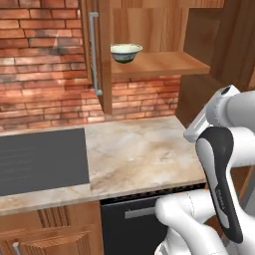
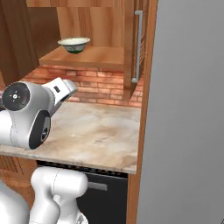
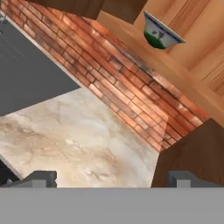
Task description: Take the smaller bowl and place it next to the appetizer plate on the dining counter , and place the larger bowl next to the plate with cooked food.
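Observation:
The smaller bowl (image 1: pixel 126 52) (image 2: pixel 74 44) (image 3: pixel 161 33), pale with a greenish tint, stands upright on an open wooden shelf (image 1: pixel 162 63) (image 2: pixel 94 57) above a marbled kitchen counter (image 1: pixel 139 154) (image 2: pixel 92 131). My gripper (image 3: pixel 113 181) is open with nothing between its fingers. It hovers over the counter, well below the bowl and apart from it, and looks up toward the shelf. The larger bowl, the appetizer plate, the plate with cooked food and the dining counter are out of view.
An open cabinet door with a long metal handle (image 1: pixel 94 55) (image 2: pixel 138 46) stands beside the shelf. A dark cooktop (image 1: pixel 42 159) (image 3: pixel 26 74) lies on the counter's left part. A brick wall (image 1: pixel 40 74) backs the counter, and a tall grey panel (image 2: pixel 188 109) bounds it on the right.

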Robot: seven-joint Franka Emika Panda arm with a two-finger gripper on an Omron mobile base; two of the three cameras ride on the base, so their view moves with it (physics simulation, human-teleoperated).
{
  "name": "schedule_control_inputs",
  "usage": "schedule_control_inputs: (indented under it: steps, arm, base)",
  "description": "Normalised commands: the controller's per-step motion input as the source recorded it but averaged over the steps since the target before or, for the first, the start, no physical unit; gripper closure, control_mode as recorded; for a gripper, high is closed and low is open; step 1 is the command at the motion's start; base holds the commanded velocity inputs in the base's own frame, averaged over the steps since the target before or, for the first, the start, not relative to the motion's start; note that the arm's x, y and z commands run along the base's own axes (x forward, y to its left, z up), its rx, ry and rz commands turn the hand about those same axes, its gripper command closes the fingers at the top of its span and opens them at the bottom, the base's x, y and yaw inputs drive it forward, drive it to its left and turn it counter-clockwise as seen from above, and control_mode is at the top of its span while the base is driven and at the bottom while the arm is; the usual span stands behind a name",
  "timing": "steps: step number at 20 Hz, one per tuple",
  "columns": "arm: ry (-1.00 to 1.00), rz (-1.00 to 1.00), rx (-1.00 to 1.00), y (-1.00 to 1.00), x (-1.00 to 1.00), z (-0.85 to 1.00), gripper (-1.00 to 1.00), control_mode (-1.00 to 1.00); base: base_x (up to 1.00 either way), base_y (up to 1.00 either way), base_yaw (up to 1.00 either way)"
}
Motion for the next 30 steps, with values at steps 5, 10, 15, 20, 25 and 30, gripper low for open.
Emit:
schedule_control_inputs:
  steps: [5,10,15,20,25,30]
  arm:
    - [0.0,0.0,0.0,0.0,0.0,0.0,-1.0,1.0]
    - [0.0,0.0,0.0,0.0,0.0,0.0,-1.0,1.0]
    - [0.0,-0.01,0.0,0.08,0.07,0.0,-1.0,-1.0]
    - [-0.01,-0.08,-0.01,0.32,0.18,0.0,-1.0,-1.0]
    - [-0.09,-0.12,0.01,0.03,0.0,0.02,-1.0,-1.0]
    - [0.0,-0.19,0.26,-0.29,-0.09,0.01,-1.0,-1.0]
  base:
    - [0.96,0.38,0.0]
    - [0.93,0.7,0.0]
    - [0.49,0.45,-0.04]
    - [0.0,0.0,0.0]
    - [0.0,0.0,0.0]
    - [0.0,0.0,0.0]
